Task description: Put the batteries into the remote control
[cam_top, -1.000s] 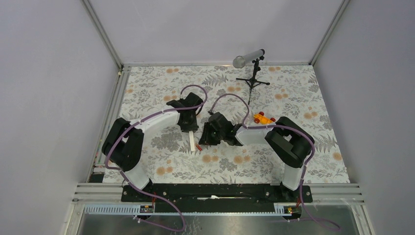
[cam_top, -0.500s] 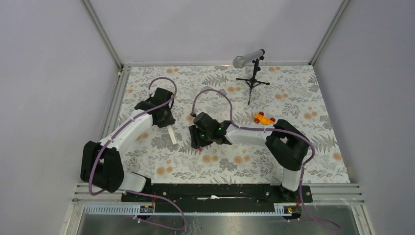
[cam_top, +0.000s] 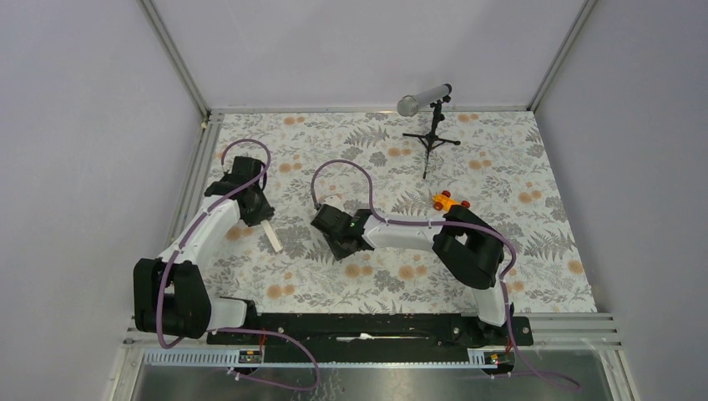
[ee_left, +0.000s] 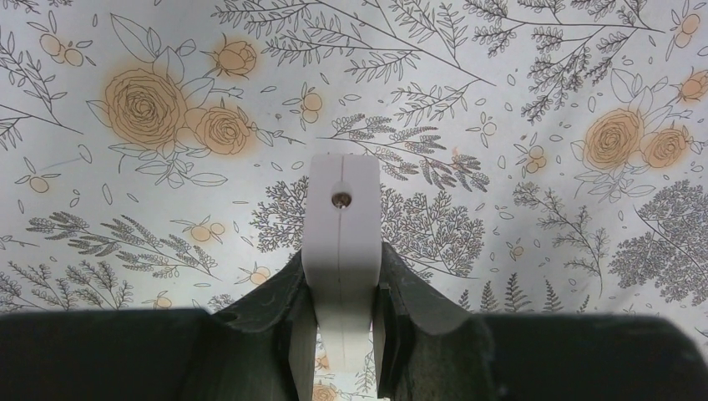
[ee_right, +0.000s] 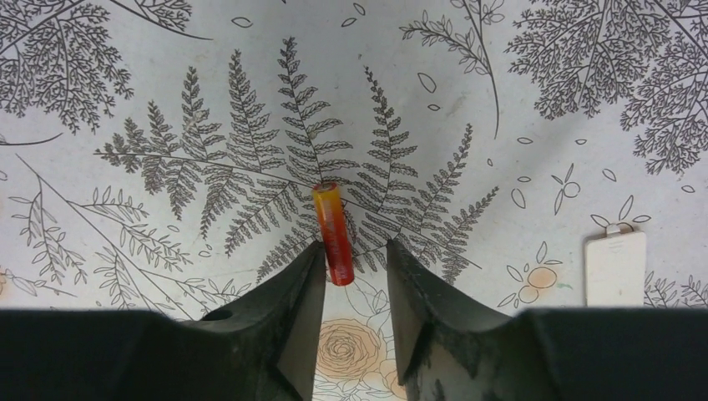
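My left gripper (cam_top: 257, 219) is shut on the slim white remote control (cam_top: 269, 235), which sticks out toward the near side at the left of the mat. In the left wrist view the remote (ee_left: 342, 219) is clamped between both fingers (ee_left: 288, 322), above the floral mat. My right gripper (cam_top: 336, 243) is low over the middle of the mat. In the right wrist view it (ee_right: 354, 247) is open, with one red-orange battery (ee_right: 334, 232) lying on the mat between its fingertips, closer to the left one. No second battery shows.
A small loose white cover piece (ee_right: 615, 267) lies on the mat to the right of my right gripper. An orange toy car (cam_top: 449, 201) sits behind the right arm. A microphone on a black tripod (cam_top: 430, 125) stands at the back.
My left arm has swung left, carrying the remote away from the centre. My right gripper has turned in place over the spot where the battery lies.
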### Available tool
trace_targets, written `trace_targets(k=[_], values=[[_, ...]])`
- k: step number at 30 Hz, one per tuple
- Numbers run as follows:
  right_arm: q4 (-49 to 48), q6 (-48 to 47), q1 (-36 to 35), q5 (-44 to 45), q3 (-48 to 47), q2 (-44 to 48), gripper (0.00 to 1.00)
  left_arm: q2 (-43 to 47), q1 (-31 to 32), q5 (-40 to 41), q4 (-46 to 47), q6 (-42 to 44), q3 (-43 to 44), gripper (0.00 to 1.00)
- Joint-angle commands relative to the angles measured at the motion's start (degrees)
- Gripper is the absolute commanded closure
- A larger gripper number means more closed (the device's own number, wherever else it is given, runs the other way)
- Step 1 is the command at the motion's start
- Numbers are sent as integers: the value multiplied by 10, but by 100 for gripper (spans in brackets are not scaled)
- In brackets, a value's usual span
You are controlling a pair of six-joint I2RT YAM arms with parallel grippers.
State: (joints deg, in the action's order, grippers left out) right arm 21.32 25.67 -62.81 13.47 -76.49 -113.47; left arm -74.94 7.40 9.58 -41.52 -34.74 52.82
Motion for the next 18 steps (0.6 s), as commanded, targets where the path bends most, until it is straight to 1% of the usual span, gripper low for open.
trace_targets(k=[1, 4, 9, 11, 16, 18], values=[[34, -17, -6, 19, -31, -14, 63, 19, -5, -19, 23, 8, -1, 100], [35, -21, -7, 7, -32, -17, 66, 18, -5, -25, 27, 9, -1, 100], [41, -26, -7, -18, -39, -32, 69, 20, -5, -35, 30, 9, 0, 100], [46, -26, -7, -24, -43, -37, 75, 23, -5, -40, 33, 10, -2, 100], [60, -17, -7, -14, -50, -40, 94, 36, -5, -68, 49, 16, -14, 100], [59, -11, -6, 0, -46, -29, 96, 46, -5, -91, 66, 21, -26, 100]])
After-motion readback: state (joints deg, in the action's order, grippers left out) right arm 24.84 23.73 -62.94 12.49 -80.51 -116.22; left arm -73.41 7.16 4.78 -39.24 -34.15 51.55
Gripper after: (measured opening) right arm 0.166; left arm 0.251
